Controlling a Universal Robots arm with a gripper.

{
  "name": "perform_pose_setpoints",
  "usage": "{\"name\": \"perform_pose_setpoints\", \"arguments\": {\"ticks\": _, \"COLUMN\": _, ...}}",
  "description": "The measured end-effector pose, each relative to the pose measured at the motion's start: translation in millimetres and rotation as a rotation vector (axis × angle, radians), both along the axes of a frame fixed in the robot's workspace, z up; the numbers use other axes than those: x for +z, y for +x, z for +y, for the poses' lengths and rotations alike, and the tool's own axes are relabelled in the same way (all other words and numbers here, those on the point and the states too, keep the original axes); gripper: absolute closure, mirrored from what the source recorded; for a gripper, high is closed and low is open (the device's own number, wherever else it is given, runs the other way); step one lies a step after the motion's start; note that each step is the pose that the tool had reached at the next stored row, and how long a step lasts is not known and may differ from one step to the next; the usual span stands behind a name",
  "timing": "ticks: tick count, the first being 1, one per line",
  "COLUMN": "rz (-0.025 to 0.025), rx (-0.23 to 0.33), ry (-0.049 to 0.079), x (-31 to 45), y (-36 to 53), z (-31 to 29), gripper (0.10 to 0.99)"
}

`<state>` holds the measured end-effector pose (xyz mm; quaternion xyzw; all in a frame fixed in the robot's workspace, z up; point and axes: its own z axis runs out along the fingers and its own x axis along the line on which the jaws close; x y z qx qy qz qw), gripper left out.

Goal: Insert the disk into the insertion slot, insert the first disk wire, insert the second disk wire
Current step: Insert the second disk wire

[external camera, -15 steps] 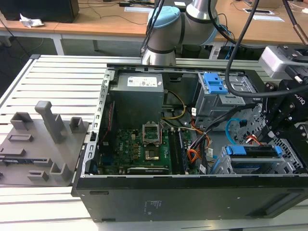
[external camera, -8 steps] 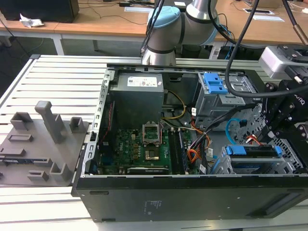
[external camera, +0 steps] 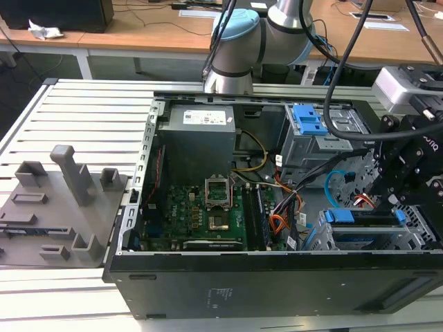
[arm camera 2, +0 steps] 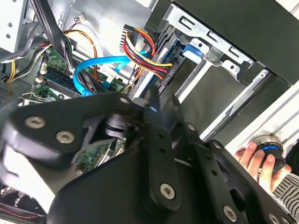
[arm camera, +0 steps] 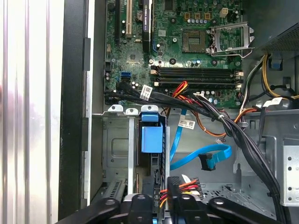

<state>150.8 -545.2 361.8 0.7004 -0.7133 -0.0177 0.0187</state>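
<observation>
**A:** What is sitting behind the rig?

**B:** Pale wooden desks (external camera: 138, 31) are running across the back of the room, with dark cables trailing over them. In front, a ribbed metal worktop (external camera: 83, 117) is carrying an open computer case (external camera: 277, 277). A grey moulded fixture (external camera: 62, 207) is lying just beside the case, on the exterior view's left.

**A:** Where is the disk resting?

**B:** The disk (external camera: 363, 220) is standing on edge in the insertion slot (arm camera: 117, 149), in the case's corner at the exterior view's right. The cage is hiding most of it, so only the blue carrier and a strip of edge are showing.

**A:** And the wires?

**B:** The first disk wire (arm camera: 184, 186) is ending inside the case, right at the disk's rear edge. Whether its black plug is seated is hard to make out. The second disk wire (arm camera: 205, 156) is looping loose inside the case near the slot, with its dark plug hanging clear of the disk.

**A:** What is the end effector doing?

**B:** The end effector (arm camera: 161, 200) is hovering inside the case over the disk's rear edge and that black plug. Its dark linkages are blocking the spot, so I cannot tell whether it is gripping anything. The arm (external camera: 239, 41) is being cut off by the picture's edge behind the case. Outside the case, a person's hand (arm camera 2: 254, 161) is resting on a round knob (arm camera 2: 271, 150) and is partly cropped.
</observation>
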Motion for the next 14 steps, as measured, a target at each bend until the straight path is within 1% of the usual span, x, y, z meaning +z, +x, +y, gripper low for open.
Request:
{"name": "perform_pose_setpoints", "arguments": {"ticks": 1, "rz": 0.0, "rx": 0.0, "ry": 0.0, "x": 0.0, "y": 0.0, "z": 0.0, "gripper": 0.792}}
{"name": "perform_pose_setpoints", "arguments": {"ticks": 2, "rz": 0.0, "rx": 0.0, "ry": 0.0, "x": -0.1, "y": 0.0, "z": 0.0, "gripper": 0.725}}
{"name": "perform_pose_setpoints", "arguments": {"ticks": 5, "rz": 0.0, "rx": 0.0, "ry": 0.0, "x": 0.0, "y": 0.0, "z": 0.0, "gripper": 0.725}}
{"name": "perform_pose_setpoints", "arguments": {"ticks": 6, "rz": 0.0, "rx": 0.0, "ry": 0.0, "x": 5.8, "y": 0.0, "z": 0.0, "gripper": 0.725}}
{"name": "perform_pose_setpoints", "arguments": {"ticks": 9, "rz": -0.0001, "rx": 0.0, "ry": 0.0, "x": 13.3, "y": 0.0, "z": 0.1, "gripper": 0.725}}
{"name": "perform_pose_setpoints", "arguments": {"ticks": 14, "rz": 0.0, "rx": 0.0, "ry": 0.0, "x": 14.0, "y": 0.0, "z": 0.1, "gripper": 0.725}}
